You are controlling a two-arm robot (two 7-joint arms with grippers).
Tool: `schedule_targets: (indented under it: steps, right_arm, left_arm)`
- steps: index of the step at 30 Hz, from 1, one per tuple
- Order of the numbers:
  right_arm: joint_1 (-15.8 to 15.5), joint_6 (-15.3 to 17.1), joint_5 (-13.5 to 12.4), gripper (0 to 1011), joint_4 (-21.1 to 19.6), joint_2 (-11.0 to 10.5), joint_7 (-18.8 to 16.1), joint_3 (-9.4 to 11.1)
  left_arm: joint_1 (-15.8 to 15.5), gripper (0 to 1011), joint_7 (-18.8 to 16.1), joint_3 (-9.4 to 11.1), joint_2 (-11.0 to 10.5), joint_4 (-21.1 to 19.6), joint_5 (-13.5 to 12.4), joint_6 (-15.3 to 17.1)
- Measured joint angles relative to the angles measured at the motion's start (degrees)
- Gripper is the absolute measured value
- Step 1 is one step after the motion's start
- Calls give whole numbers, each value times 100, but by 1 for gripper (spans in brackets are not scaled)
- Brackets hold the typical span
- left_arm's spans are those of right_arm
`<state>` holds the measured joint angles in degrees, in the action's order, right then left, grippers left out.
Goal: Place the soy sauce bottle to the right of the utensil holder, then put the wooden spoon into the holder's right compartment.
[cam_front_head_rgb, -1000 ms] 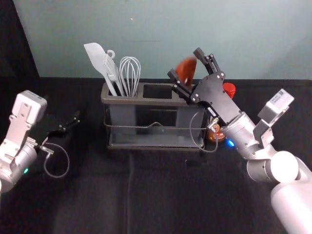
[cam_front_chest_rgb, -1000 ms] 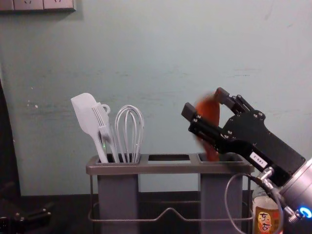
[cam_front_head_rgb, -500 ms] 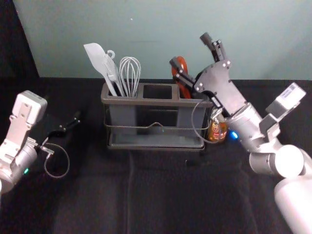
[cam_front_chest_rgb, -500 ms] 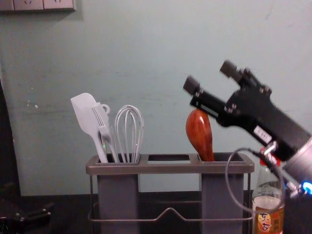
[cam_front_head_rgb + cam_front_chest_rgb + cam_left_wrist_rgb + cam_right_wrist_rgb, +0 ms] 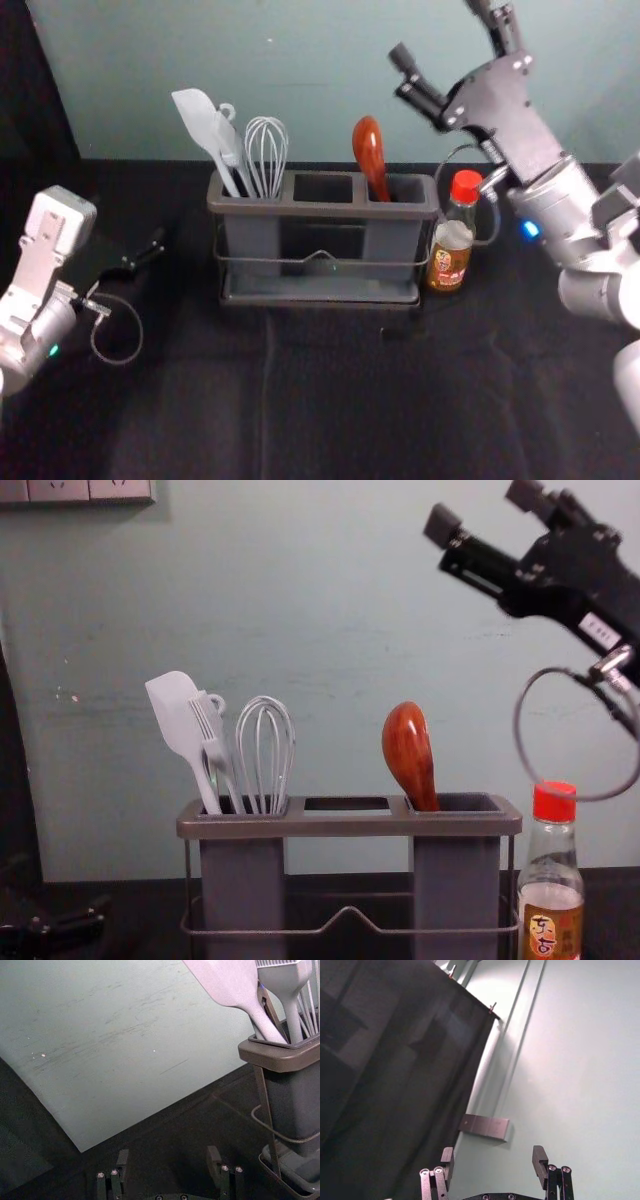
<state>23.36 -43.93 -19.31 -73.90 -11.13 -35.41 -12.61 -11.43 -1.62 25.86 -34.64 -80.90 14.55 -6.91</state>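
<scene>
The wooden spoon (image 5: 369,152) stands in the right compartment of the utensil holder (image 5: 320,210), bowl end up and leaning slightly left; the chest view shows the spoon (image 5: 408,752) likewise. Upright just right of the holder is the soy sauce bottle (image 5: 453,235), red-capped. My right gripper (image 5: 440,38) is raised above and behind the bottle, open and empty; in its wrist view the right gripper (image 5: 493,1162) has a wide gap between its fingers. My left gripper (image 5: 150,250) is parked left of the holder, and the left gripper (image 5: 167,1162) stands open in its wrist view.
A white spatula (image 5: 204,128), a brush and a whisk (image 5: 267,150) rise from the holder's left compartment. Behind the table is a pale green wall (image 5: 320,80). The right gripper's cable (image 5: 522,730) loops above the bottle.
My right gripper has let go of the spoon and moved up and to the right, away from it. The spoon now rests in the compartment. The left arm has stayed still.
</scene>
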Motion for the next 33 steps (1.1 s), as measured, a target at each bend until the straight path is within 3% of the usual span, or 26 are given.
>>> schedule_targets:
  steps: [9, 15, 24, 33]
  right_arm:
    - [-24, 149, -295, 1004, -185, -391, 48, 435]
    - [-206, 437, -316, 1004, -204, -575, 218, 725]
    - [-684, 1661, 327, 1004, -98, -839, 979, 997]
    - [-829, 2248, 807, 1004, 274, -943, 1330, 942]
  left_arm:
    - [0, 1000, 0, 0, 0, 0, 0, 0]
    - [0, 1000, 0, 0, 0, 0, 0, 0]
    - [0, 1000, 0, 0, 0, 0, 0, 0]
    - [0, 1000, 0, 0, 0, 0, 0, 0]
